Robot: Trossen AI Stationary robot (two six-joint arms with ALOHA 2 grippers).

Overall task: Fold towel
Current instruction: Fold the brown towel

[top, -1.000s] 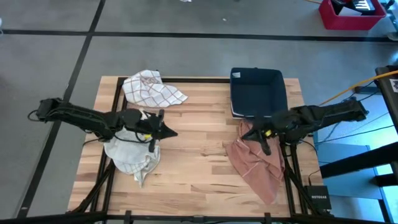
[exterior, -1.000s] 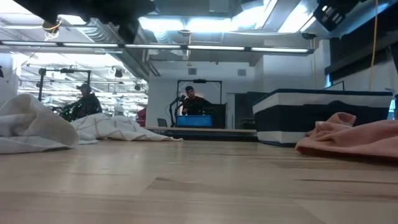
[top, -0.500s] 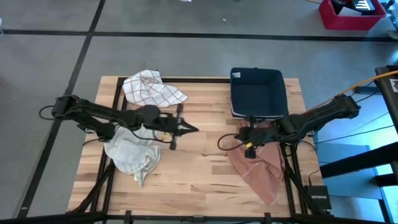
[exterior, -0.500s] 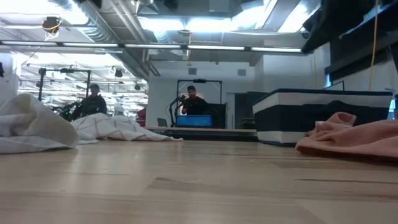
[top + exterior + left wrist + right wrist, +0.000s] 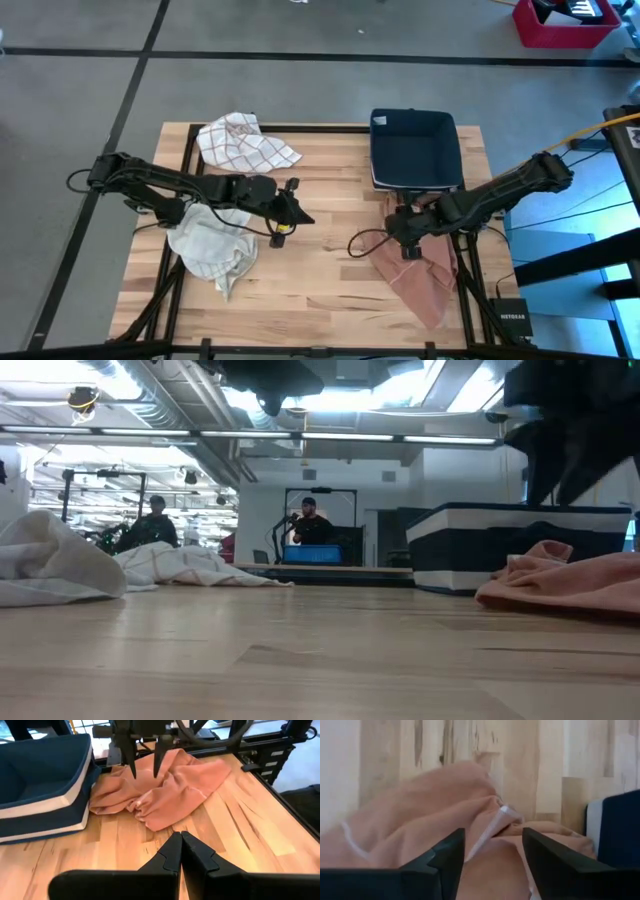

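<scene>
Both arms sit in new spots since a second ago. Back then the left gripper [image 5: 297, 214] was over the white towel [image 5: 212, 248] by the bench's left edge. Now it reaches out past that towel, toward the middle of the bench [image 5: 320, 270]. Its two fingers [image 5: 181, 851] are pressed together with nothing between them, as the left wrist view shows.

Back then the right gripper [image 5: 393, 226] was above the pink towel [image 5: 418, 268], and now it is lower but still well above the end of that towel nearest the bin, with its fingers [image 5: 445, 857] spread apart. The pink cloth lies below the gap between them. The fingers do not touch it.

The pink towel is bunched up, not flat. It lies along the right edge of the bench, from just in front of the dark blue bin [image 5: 413, 149] down toward the near right corner.

The bin stands at the far edge of the bench, on the right side.

A checked towel [image 5: 245, 142] lies crumpled at the far edge, near the left corner.

Two people [image 5: 153, 525] are in the room far behind the bench.
</scene>
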